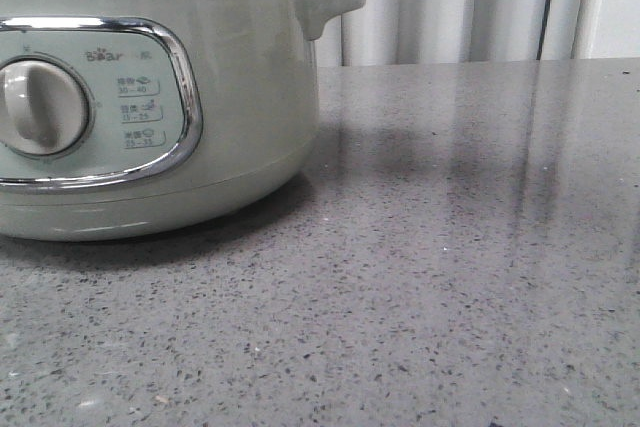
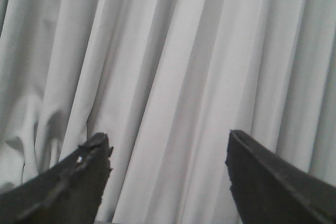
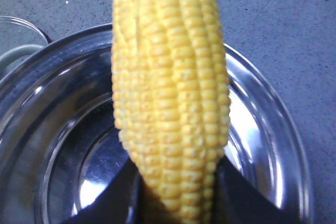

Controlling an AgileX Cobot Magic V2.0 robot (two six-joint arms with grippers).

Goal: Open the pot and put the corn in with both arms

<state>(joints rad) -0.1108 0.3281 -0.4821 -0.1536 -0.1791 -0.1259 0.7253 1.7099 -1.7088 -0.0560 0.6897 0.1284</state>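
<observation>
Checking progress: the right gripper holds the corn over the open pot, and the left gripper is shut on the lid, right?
Not quite. The left wrist view shows the left gripper open and empty. The right gripper does hold the corn over the open pot.

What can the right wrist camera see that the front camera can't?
Only the right wrist view shows the corn, held between the right gripper fingers above the pot's open, shiny steel inside, plus a bit of something clear and glassy lying on the table beside the pot.

Only the front view shows the pot's green outside, its dial and the Bear logo.

Both show the pot and the speckled grey table.
</observation>
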